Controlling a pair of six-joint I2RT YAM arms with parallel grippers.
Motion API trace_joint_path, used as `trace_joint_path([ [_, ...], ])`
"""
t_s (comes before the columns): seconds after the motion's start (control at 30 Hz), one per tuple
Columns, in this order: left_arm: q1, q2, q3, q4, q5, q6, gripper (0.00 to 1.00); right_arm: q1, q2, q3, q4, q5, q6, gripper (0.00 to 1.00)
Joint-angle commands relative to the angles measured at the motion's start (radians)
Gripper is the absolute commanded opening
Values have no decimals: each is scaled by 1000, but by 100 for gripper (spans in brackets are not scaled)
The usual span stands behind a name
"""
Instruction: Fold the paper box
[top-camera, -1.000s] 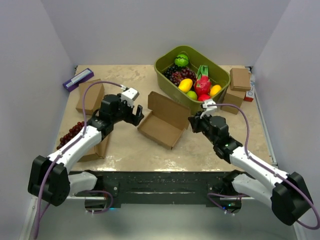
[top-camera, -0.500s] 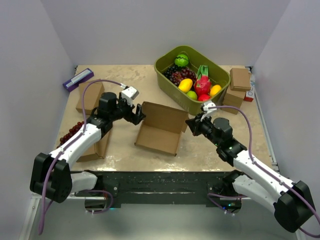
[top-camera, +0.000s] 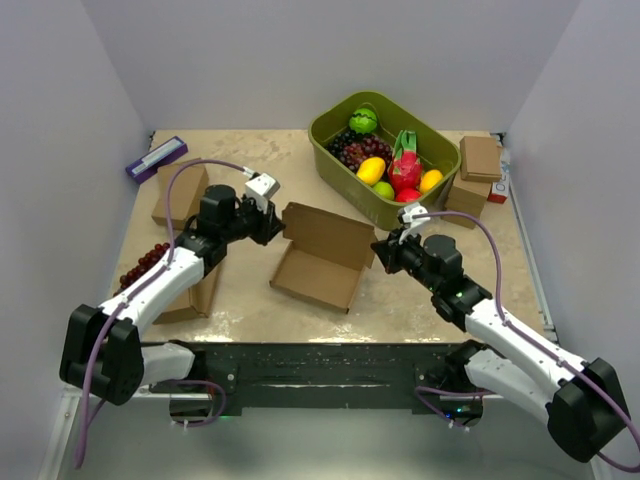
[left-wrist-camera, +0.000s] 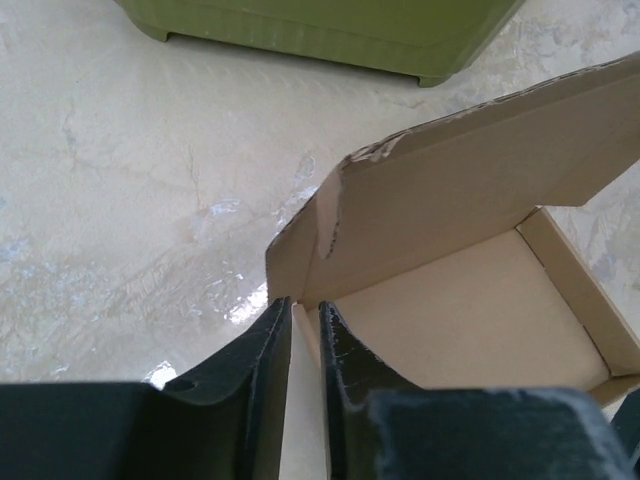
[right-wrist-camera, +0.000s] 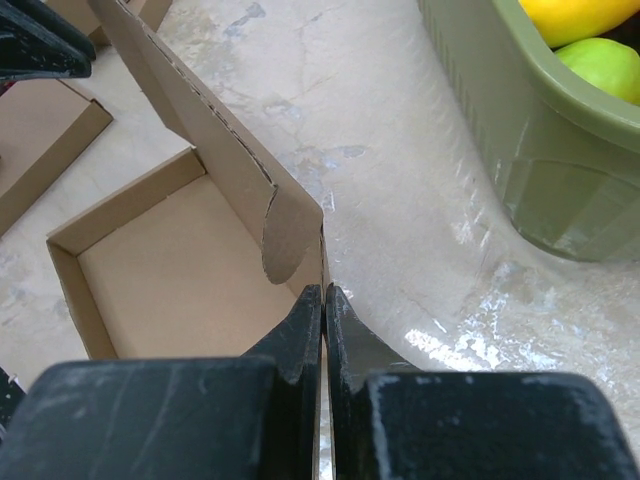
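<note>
The paper box (top-camera: 320, 262) lies open in the middle of the table, a shallow brown tray with its lid flap standing up at the back. My left gripper (top-camera: 274, 228) is at its left rear corner, and in the left wrist view the jaws (left-wrist-camera: 305, 312) are nearly shut by the side flap of the lid. My right gripper (top-camera: 384, 250) is at the right corner. In the right wrist view its jaws (right-wrist-camera: 323, 296) are pinched shut on the right wall of the paper box (right-wrist-camera: 170, 270), beside a rounded tab.
An olive-green tub (top-camera: 345, 185) of fruit stands behind the box to the right. Small cardboard boxes sit at the left (top-camera: 180, 193) and right (top-camera: 480, 158). A purple packet (top-camera: 156, 158) lies at the back left. Dark grapes (top-camera: 143, 265) lie by the left arm.
The left jaws are closing from wide open at the lid's left side flap. Earlier the box turned and shifted slightly left, with the right gripper holding its right wall throughout.
</note>
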Motion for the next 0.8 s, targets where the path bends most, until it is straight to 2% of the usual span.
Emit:
trace_joint_path([
  [0.0,-46,31,22,50,26,-20,19,0,19,48,53,28,-29,0],
  [0.1,-70,45,29,43,15,-16,13,0,43,52,67,26,-34,0],
  [0.17,-73,36,32,24,-31,-9,15,0,45,49,71,31,-35,0],
  [0.2,-73,27,35,18,-51,-6,19,1,43,49,68,29,-35,0],
  [0.23,-69,18,35,15,-71,-4,30,0,40,49,68,31,-35,0],
  [0.3,-54,-10,29,15,-100,3,41,1,33,48,61,34,-29,0],
  [0.33,-32,-19,25,-15,-103,5,57,0,31,46,59,26,-25,0],
  [0.4,-14,-48,23,-23,-103,19,70,0,33,44,64,8,-17,0],
  [0.43,-1,-58,11,-14,-100,19,80,-2,36,43,65,-3,-17,0],
  [0.47,6,-62,8,-10,-64,19,84,-2,36,43,73,-14,-16,0],
  [0.53,17,-47,17,-19,-16,51,87,-2,37,41,82,-61,-17,0],
  [0.7,40,-6,29,-3,125,74,87,0,33,46,84,-115,-17,0],
  [0.77,42,4,26,-2,118,77,87,-2,28,46,85,-137,-17,0],
])
